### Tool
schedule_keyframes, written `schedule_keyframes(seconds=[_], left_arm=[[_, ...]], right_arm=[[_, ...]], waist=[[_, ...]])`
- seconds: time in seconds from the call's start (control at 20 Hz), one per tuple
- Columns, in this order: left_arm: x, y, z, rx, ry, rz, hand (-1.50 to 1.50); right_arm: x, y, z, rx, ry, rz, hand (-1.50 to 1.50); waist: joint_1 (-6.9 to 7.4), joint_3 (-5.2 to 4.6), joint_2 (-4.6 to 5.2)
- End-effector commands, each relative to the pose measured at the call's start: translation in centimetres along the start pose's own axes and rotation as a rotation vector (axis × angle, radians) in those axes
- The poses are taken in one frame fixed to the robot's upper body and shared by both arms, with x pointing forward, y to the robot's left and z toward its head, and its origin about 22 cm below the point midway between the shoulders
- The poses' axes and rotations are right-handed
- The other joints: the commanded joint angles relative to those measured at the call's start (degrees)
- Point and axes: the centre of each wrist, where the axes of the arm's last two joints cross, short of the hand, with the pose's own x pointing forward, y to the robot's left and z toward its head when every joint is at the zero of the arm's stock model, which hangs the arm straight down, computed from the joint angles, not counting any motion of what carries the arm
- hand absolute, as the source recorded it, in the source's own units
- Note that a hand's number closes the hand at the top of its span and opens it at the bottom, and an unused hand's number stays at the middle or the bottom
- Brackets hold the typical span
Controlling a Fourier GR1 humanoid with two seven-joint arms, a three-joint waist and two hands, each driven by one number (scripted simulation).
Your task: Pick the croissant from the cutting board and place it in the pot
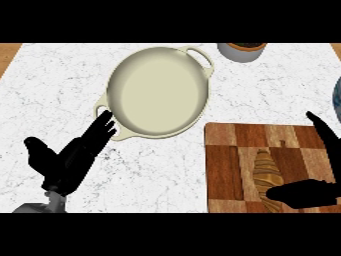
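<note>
My right hand (328,170) spreads open beside the golden striped croissant (266,168) on the checkered wooden cutting board (228,172); closing off-centre could roll it away

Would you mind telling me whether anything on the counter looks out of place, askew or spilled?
Nothing stands out. The croissant lies whole on the cutting board, with the right hand open around it. The cream pot sits upright and holds nothing, the left hand open beside its near handle. No spills show on the counter.
</note>
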Motion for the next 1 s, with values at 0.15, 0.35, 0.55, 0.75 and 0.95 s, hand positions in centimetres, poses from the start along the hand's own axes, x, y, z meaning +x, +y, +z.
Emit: schedule_keyframes(seconds=[0.15,0.35,0.55,0.75,0.95], left_arm=[[-1.0,-0.5,0.1,-0.006,-0.01,0.018,0.0],[-1.4,-0.4,0.5,0.003,-0.009,-0.012,0.0],[-0.5,-0.6,-0.5,0.007,-0.015,0.008,0.0],[-0.2,-0.6,0.5,-0.009,-0.008,0.01,0.0],[-0.7,0.7,-0.3,0.011,0.008,0.014,0.0]], right_arm=[[1.3,3.7,-0.4,0.031,0.2,0.073,-1.5],[0.8,3.7,-1.4,-0.015,0.259,0.143,-1.5],[-0.5,5.4,-0.6,-0.009,0.298,0.186,-1.5],[-1.1,6.4,-1.2,0.001,0.295,0.205,-1.5],[-3.2,6.8,-2.5,0.034,0.289,0.217,-1.5]], waist=[[-0.08,0.01,0.02],[-0.02,0.0,-0.06],[-0.78,0.01,-0.12],[-0.34,0.07,-0.11],[-0.74,0.09,0.0]])
